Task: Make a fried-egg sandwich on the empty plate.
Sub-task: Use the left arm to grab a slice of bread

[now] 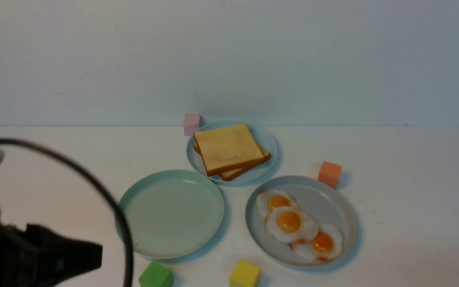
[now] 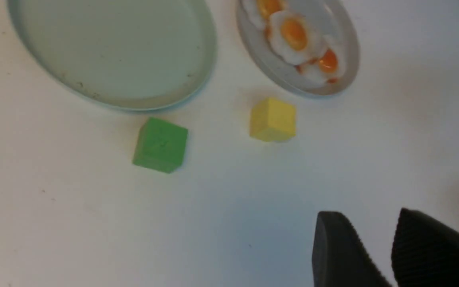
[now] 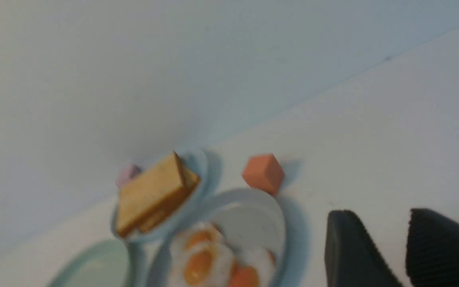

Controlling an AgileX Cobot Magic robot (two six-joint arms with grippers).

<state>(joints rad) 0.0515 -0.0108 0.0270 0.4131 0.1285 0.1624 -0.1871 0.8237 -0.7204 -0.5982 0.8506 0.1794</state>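
The left hand [image 2: 369, 217] hangs well above bare worktop [image 1: 412, 199] at the near left, its fingers parted and grasping nothing. Its loose black cable [image 1: 94, 187] arcs across the front view and hides part of the near left rim of the mint-green plate [image 1: 171, 215], so a placement judged from that view could land off-centre. The plate has nothing on it, and the sandwich is not yet begun. The green block [image 1: 155, 276] sits just beside its near edge, where a low sweep of that arm would likely knock it into the rim. Behind, the two toast slices [image 1: 227, 148] lie stacked and skewed on the light blue plate [image 1: 267, 139], with the pink block [image 1: 191, 123] at its far left edge. A pinch on the top slice may drag the lower one along or tip it off the plate. That plate's rim comes very close to the mint one; I cannot tell whether they touch, but a shove on one might shift the other. The yellow block [image 1: 244, 274] lies near the grey speckled plate [image 1: 329, 199], where three fried eggs [image 1: 289, 222] overlap. Lifting one could pull a neighbour with it. The orange block [image 1: 329, 173] crowds that plate's far right side. The right hand [image 3: 381, 215], also parted and empty, is off to the right and out of the front view.
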